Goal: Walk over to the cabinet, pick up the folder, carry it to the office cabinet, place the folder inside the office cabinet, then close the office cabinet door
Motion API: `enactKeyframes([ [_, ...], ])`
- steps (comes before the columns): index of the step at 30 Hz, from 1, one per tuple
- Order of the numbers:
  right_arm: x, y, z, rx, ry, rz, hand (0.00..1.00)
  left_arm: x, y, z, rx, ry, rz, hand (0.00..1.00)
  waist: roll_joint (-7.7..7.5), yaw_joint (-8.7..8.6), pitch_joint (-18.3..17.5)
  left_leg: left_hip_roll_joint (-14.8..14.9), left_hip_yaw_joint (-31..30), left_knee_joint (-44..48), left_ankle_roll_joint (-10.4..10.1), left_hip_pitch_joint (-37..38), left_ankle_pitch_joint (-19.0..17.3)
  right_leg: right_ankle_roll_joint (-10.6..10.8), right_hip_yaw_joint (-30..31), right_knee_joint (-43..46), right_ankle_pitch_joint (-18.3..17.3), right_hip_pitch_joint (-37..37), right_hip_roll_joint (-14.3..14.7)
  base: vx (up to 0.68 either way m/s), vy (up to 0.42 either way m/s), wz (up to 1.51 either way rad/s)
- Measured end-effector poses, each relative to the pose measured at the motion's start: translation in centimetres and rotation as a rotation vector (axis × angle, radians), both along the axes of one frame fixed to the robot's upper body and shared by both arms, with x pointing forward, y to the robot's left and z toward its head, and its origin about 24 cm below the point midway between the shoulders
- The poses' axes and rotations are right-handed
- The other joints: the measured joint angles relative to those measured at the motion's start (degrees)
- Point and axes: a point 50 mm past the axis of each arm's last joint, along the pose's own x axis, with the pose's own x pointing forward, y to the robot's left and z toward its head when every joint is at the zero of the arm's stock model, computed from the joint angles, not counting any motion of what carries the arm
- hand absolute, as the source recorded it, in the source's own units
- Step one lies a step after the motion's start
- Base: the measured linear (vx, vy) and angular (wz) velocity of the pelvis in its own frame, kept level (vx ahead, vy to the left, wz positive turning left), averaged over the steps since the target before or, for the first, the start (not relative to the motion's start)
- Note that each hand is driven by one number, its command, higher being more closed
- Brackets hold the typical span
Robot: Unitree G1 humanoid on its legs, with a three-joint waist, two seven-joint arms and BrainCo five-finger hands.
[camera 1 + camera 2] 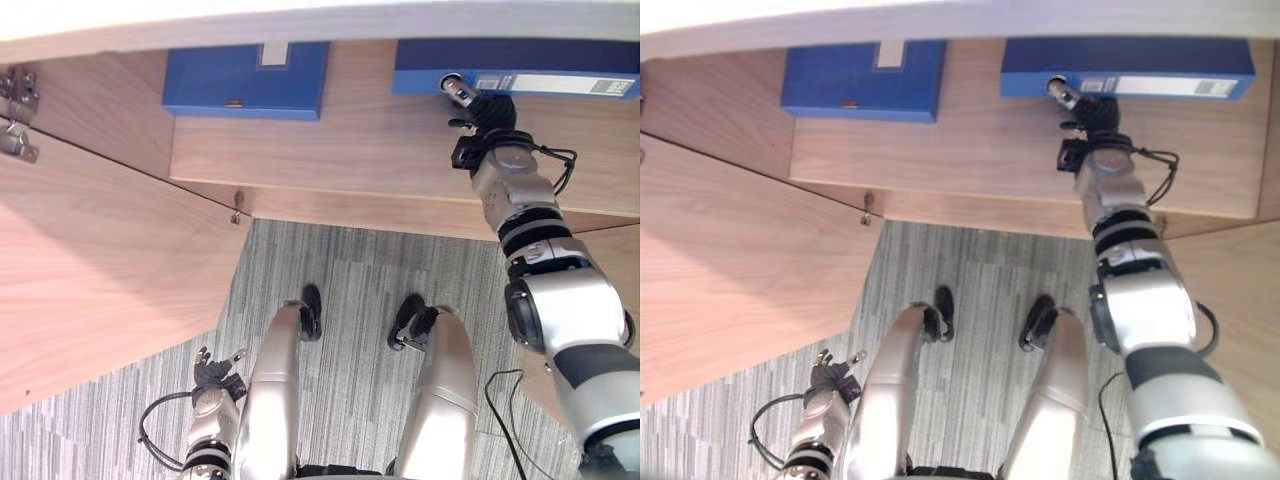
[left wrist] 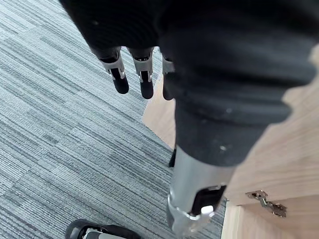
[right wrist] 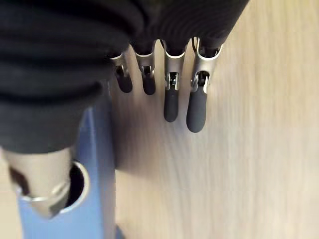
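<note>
Two blue folders lie on the wooden shelf (image 1: 380,150) of the open cabinet. The right folder (image 1: 520,70) shows a white label on its spine. My right hand (image 1: 485,110) reaches up to the left end of that spine. In the right wrist view its thumb (image 3: 40,194) rests at the round finger hole of the blue spine (image 3: 94,149), while its fingers (image 3: 172,99) stretch straight over the bare wood beside it. The left folder (image 1: 245,80) lies apart, untouched. My left hand (image 1: 210,375) hangs low over the carpet with relaxed fingers (image 2: 142,79), holding nothing.
The cabinet's wooden door (image 1: 90,280) stands swung open on the left, with metal hinges (image 1: 15,110) at its top corner. A white top edge (image 1: 300,20) overhangs the shelf. Grey striped carpet (image 1: 350,290) lies in front of the cabinet.
</note>
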Motion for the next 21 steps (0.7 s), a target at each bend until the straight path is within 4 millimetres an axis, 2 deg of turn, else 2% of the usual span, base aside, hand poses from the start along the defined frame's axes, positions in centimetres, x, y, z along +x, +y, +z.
enactKeyframes([
  [2, 0.0, 0.1, -0.1, -0.112, 0.011, 0.009, 0.0, 0.3, -0.1, 0.3, 0.006, -0.015, -0.016, 0.0, 0.0, 0.0, 0.0, 0.11, -0.13, -0.66, -0.1, 0.57, 0.17, -0.15, -0.26, -0.62, 0.12, 0.67, 0.31, 0.06, -0.006, -0.01],
  [6, -0.6, 2.0, -1.7, -0.531, 0.045, 0.121, 0.0, 0.4, -0.2, 1.2, 0.067, -0.056, -0.087, 0.0, -0.1, -0.02, -0.14, 1.35, -0.21, -3.99, -0.47, 3.44, 0.77, -1.53, -1.82, -4.43, 1.5, 3.95, 1.76, 0.07, 0.006, -0.11],
  [8, -0.8, 2.3, -2.3, -0.579, 0.061, 0.164, 0.0, 0.3, -0.2, 1.4, 0.089, -0.062, -0.109, 0.0, -0.14, -0.05, -0.18, 1.7, 0.01, -5.77, -0.68, 4.71, 1.23, -1.63, -2.2, -6.28, 2.2, 5.11, 2.39, 0.05, 0.022, -0.09],
  [12, -1.3, 3.9, -4.8, -0.854, 0.126, 0.277, 0.0, -0.7, 0.0, 1.3, 0.115, -0.055, -0.135, 0.0, -0.54, 0.03, -0.41, 2.65, 1.32, -10.94, -0.85, 8.62, 2.72, -1.72, -3.03, -11.42, 4.1, 8.73, 3.63, 0.07, 0.041, -0.11],
  [14, -2.0, 5.4, -6.1, -1.052, 0.128, 0.333, 0.0, -1.2, 0.3, 1.2, 0.124, -0.052, -0.13, 0.0, -1.03, 0.03, -0.78, 3.46, 2.78, -14.57, -0.88, 10.08, 4.0, -1.55, -3.09, -15.24, 5.99, 9.82, 4.71, 0.08, 0.059, -0.16],
  [15, -2.2, 5.8, -6.6, -1.092, 0.131, 0.351, 0.0, -1.2, 0.3, 1.2, 0.124, -0.051, -0.129, 0.0, -1.15, 0.04, -0.78, 3.56, 2.94, -15.44, -0.82, 10.58, 4.34, -1.49, -3.14, -16.27, 6.46, 10.29, 5.02, 0.1, 0.073, -0.18],
  [17, -2.8, 6.9, -8.5, -1.147, 0.16, 0.416, 0.0, -1.2, 0.3, 1.2, 0.121, -0.052, -0.133, 0.0, -1.52, -0.14, -0.84, 3.86, 3.52, -18.72, -0.86, 13.09, 5.33, -1.3, -3.65, -19.95, 7.89, 12.93, 5.88, 0.11, 0.087, -0.15],
  [18, -3.2, 7.6, -10.3, -1.157, 0.208, 0.477, 0.0, -1.2, 0.3, 1.2, 0.117, -0.054, -0.141, 0.0, -2.13, -0.1, -1.07, 4.03, 4.17, -21.59, -0.87, 15.79, 6.18, -1.16, -3.84, -22.77, 8.91, 15.33, 6.52, 0.11, 0.077, -0.14],
  [20, -3.7, 8.7, -12.5, -1.168, 0.263, 0.558, 0.0, -1.3, 0.3, 1.3, 0.119, -0.057, -0.145, 0.0, -3.19, -0.16, -1.65, 4.02, 4.82, -25.41, -1.03, 18.75, 7.51, -1.0, -3.93, -26.03, 10.05, 17.74, 7.27, 0.11, 0.058, -0.14],
  [21, -4.3, 9.5, -14.5, -1.166, 0.314, 0.618, 0.0, -1.3, 0.3, 1.3, 0.119, -0.059, -0.157, 0.0, -4.0, -0.24, -2.06, 3.94, 5.24, -28.92, -1.42, 21.49, 8.77, -0.87, -4.35, -28.78, 10.87, 20.17, 7.78, 0.14, 0.046, -0.09],
])
